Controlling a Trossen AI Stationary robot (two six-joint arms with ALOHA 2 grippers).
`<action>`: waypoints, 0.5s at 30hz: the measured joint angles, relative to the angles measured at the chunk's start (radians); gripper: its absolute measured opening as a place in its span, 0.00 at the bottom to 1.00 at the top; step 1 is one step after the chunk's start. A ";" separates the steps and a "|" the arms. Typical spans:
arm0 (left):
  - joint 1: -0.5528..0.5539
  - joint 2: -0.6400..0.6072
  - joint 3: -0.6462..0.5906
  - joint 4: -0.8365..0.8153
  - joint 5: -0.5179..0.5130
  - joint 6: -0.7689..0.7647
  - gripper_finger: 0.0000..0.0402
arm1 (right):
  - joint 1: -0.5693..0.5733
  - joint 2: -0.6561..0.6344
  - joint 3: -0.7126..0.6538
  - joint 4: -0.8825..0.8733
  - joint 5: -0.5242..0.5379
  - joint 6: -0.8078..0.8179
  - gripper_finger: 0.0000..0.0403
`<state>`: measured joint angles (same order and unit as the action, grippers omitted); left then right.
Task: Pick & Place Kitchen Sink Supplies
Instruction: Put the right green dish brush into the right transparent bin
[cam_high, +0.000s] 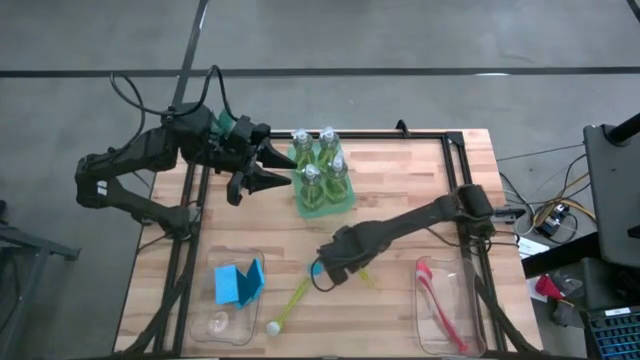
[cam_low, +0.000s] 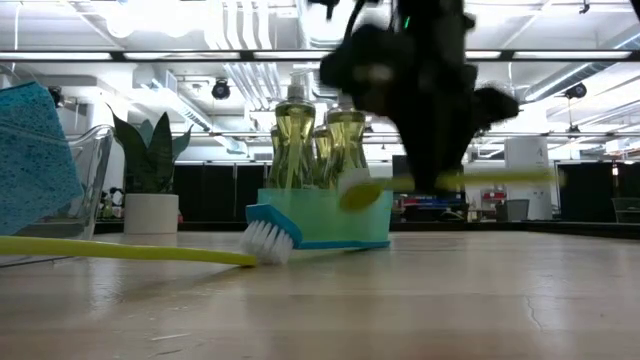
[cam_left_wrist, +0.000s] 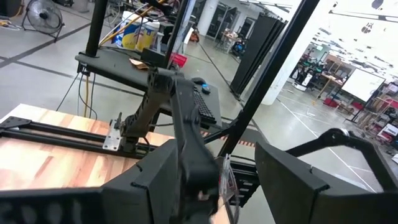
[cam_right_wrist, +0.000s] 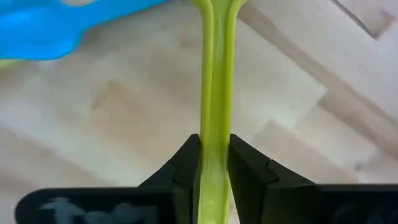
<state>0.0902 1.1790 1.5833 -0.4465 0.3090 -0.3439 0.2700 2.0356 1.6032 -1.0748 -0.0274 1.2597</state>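
Observation:
My right gripper (cam_high: 330, 268) hangs over the table's middle, shut on a yellow brush (cam_low: 500, 177). A second yellow-handled brush (cam_high: 290, 305) lies flat on the wood to its near left, a separate blue brush's head of white bristles (cam_low: 268, 238) close beside the gripper. Several bottles of yellow-green liquid (cam_high: 318, 165) stand upright in the green tray (cam_high: 325, 208) at the far middle. My left gripper (cam_high: 265, 170) waits open just left of that tray. A blue sponge (cam_high: 238, 283) leans in the near-left bin. A red brush (cam_high: 435, 295) lies in the near-right bin. My right gripper (cam_right_wrist: 214, 146) pinches a slim stretch of the yellow brush's handle (cam_right_wrist: 216, 118) between its two fingers. The fingers come from above, pointing down, and lie across the handle. The brush is lifted clear of the table and sits about level (cam_low: 480, 178).
A clear bin (cam_high: 200, 300) stands at the near left and another (cam_high: 470, 320) at the near right. A small potted plant (cam_low: 150, 180) shows at the left of the low view. Bare wood lies between the tray and the bins.

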 joint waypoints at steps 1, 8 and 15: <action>0.000 0.000 0.000 0.000 0.000 0.000 0.51 | 0.008 -0.023 0.000 -0.004 0.000 0.021 0.14; 0.000 0.009 0.000 0.000 0.000 0.003 0.51 | 0.090 -0.219 0.001 -0.080 0.064 0.234 0.13; 0.000 0.017 0.000 0.002 0.000 0.010 0.51 | 0.257 -0.368 0.001 -0.298 0.135 0.553 0.13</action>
<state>0.0902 1.1957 1.5829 -0.4446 0.3088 -0.3342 0.5275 1.6676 1.6039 -1.3724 0.1080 1.8122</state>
